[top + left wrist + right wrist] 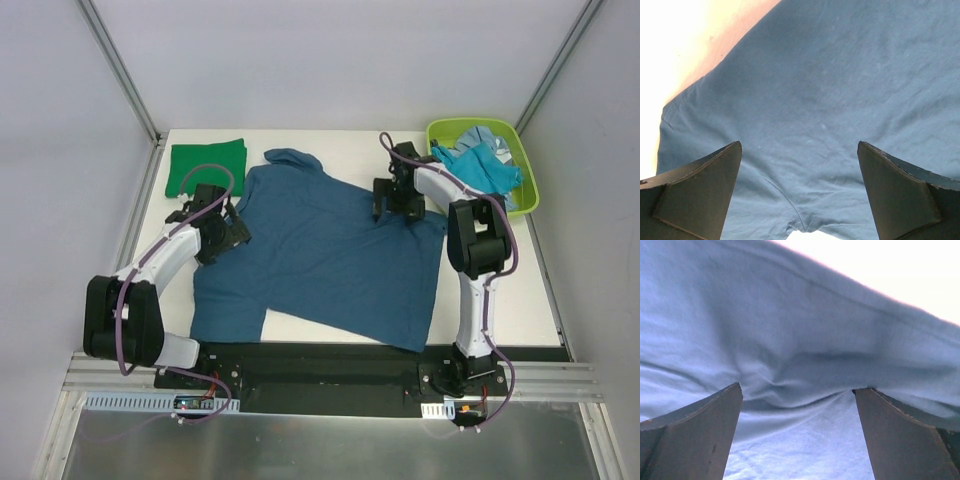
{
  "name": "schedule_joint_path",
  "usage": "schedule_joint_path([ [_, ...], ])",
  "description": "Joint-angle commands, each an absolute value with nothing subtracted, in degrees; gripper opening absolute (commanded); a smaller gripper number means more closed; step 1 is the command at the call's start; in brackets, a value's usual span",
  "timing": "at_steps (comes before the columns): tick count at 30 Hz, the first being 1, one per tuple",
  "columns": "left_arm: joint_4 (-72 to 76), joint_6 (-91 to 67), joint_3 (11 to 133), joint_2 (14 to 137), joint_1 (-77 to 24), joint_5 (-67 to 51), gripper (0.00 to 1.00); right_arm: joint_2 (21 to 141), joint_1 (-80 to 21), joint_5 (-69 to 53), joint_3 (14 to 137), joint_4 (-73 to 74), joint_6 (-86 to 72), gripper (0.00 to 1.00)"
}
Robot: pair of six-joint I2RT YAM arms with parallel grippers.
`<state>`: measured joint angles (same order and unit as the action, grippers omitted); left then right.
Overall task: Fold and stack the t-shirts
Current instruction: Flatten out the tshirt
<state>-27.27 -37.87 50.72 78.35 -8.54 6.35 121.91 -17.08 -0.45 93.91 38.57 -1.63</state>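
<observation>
From above, the blue tee [330, 250] lies spread across the middle of the table [520, 290]. It sits askew, with its collar toward the left edge. A green tee [207, 165] sits folded at the far left corner, just beside the blue one's collar and apart from it. At the far right stands a lime bin [532, 200] with a turquoise tee [490, 168] and a pale tee [508, 150] heaped inside, the turquoise one spilling over the near rim. The left gripper [238, 230] is at the blue tee's left edge. The right gripper [380, 208] is over its far right corner, near the bin. From this height I cannot tell whether either one touches the cloth.

From the left wrist, the left gripper [799, 145] has its jaws spread wide with nothing held between them. The blue tee [840, 75] fills most of the view beneath, fairly smooth, with a seam running down between the fingers [700, 185]. The cloth's edge cuts across the upper left, where the bare table [690, 40] glares white.

From the right wrist, the right gripper [797, 387] is also wide open and grips nothing. The blue tee [790, 315] lies close under it. A soft ridge of cloth is bunched across the gap between the fingers [695, 435], and a hem line runs across the top.
</observation>
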Motion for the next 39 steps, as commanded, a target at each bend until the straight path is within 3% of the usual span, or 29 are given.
schedule_joint_path([
  [1,-27.3,-37.0,54.5,82.1,-8.3,4.2,0.99,128.8,-15.9,-3.0,104.9,44.0,1.6,0.96],
  [8,-26.4,-36.7,58.1,87.9,-8.3,2.3,0.99,139.6,-14.5,-5.1,123.3,48.4,5.4,0.96],
  [14,-25.9,-36.6,60.6,92.3,-8.3,0.4,0.99,147.0,-14.6,-13.8,135.8,47.2,6.5,0.96],
  [19,-25.8,-36.6,61.1,93.7,-8.3,0.3,0.99,148.8,-17.0,-18.3,137.4,42.3,7.7,0.96],
  [25,-25.9,-36.5,62.0,95.4,-8.3,0.1,0.99,149.4,-19.9,-13.7,138.5,41.7,9.5,0.96],
  [33,-25.9,-36.0,60.9,94.8,-8.3,-1.5,0.99,141.8,-14.5,-3.3,133.0,46.9,12.7,0.96],
  [39,-25.9,-35.9,58.5,91.2,-8.3,-3.1,0.99,131.4,-14.7,-11.1,132.5,49.9,19.1,0.96],
])
